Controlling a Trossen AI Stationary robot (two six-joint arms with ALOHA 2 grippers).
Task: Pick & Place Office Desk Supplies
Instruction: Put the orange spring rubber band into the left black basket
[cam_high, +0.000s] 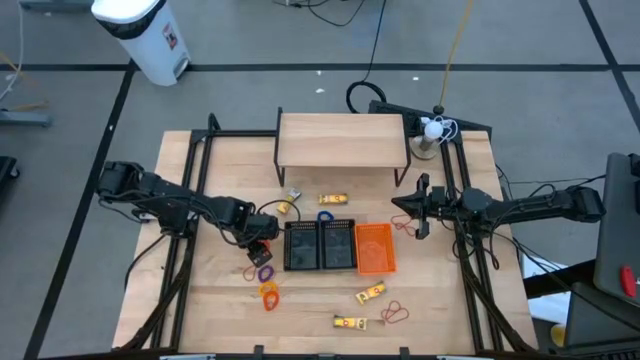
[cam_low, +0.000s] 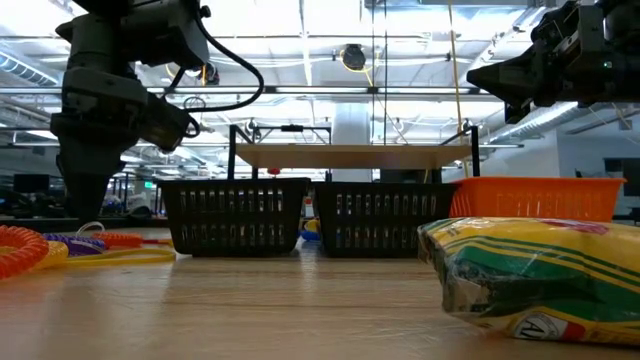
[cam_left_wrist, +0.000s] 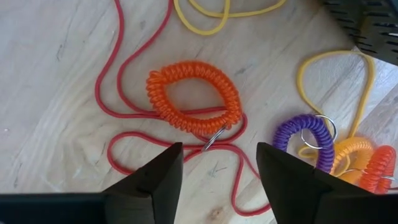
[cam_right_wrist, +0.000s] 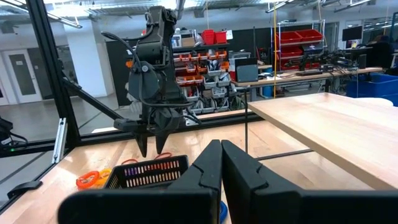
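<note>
The left tool (cam_left_wrist: 217, 171) hangs with its fingers half open and empty, right above an orange coil band (cam_left_wrist: 193, 98) lying on the wooden surface (cam_left_wrist: 56, 124) beside the black baskets (cam_high: 319, 246). A red loop (cam_left_wrist: 124, 106) runs under that coil. The right tool (cam_right_wrist: 221, 163) is closed tight, holding nothing, raised near the orange basket (cam_high: 374, 248)

A light wooden tabletop (cam_high: 220, 300) is sitting on a grey floor (cam_high: 250, 40) crossed by dark lines, with black frame rails (cam_high: 190, 170) running along its sides. A white bin (cam_high: 145, 35) is standing on the floor beyond the table's far left corner. Strip lights (cam_low: 300, 40) are glowing across the ceiling. Behind the table, shelving with red storage bins (cam_right_wrist: 211, 37) and a workbench carrying monitors (cam_right_wrist: 245, 71) are lining the room.
</note>
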